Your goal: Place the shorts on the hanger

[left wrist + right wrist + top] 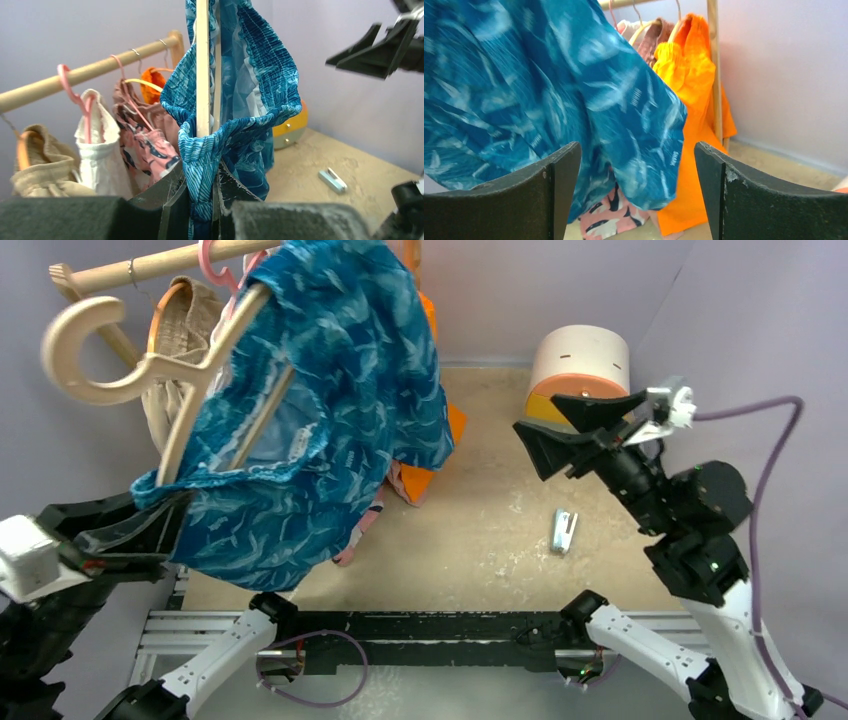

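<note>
The blue leaf-print shorts hang draped over the pale wooden hanger, held up at the left; the hanger's thick hook points up and left. My left gripper is shut on the bunched waistband of the shorts, just where the hanger's bars run down into the fabric. In the left wrist view the gripper pinches the striped blue cloth. My right gripper is open and empty, apart from the shorts. In its wrist view the gripper faces the shorts' hem.
A wooden rail at the back left carries a pink hanger, a beige garment, pink patterned shorts and an orange garment. A cream and orange round container stands at the back right. A small grey clip lies on the table.
</note>
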Available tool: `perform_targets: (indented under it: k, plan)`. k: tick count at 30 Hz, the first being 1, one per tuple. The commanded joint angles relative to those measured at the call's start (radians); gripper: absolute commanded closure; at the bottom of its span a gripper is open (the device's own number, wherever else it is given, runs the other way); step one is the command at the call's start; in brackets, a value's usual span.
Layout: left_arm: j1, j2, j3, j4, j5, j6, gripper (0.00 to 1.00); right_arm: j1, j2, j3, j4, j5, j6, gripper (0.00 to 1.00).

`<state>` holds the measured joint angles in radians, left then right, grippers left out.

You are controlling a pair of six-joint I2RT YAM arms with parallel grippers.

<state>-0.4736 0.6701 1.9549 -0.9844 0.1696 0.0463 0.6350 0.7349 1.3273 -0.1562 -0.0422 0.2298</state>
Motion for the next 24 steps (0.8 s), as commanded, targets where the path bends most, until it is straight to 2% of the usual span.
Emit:
perform_targets:
  k: [1,5,11,18,24]
  plan:
    - [0.003,-0.011,0.090,0.148,-0.141,-0.082,1.00,0.003,0.064,-0.057,0.114,-0.057,0.147,0.18]
    - [0.002,-0.011,0.158,0.159,-0.214,-0.112,1.00,0.006,0.155,-0.098,0.201,-0.184,0.259,0.28]
    - [0.003,-0.015,0.211,0.156,-0.300,-0.107,1.00,0.051,0.269,-0.128,0.332,-0.188,0.328,0.40]
    - [0.004,-0.003,0.289,0.156,-0.321,-0.130,1.00,0.312,0.448,-0.029,0.399,0.029,0.226,0.41]
    - [0.005,0.009,0.320,0.157,-0.393,-0.127,1.00,0.415,0.598,0.026,0.506,0.133,0.165,0.42]
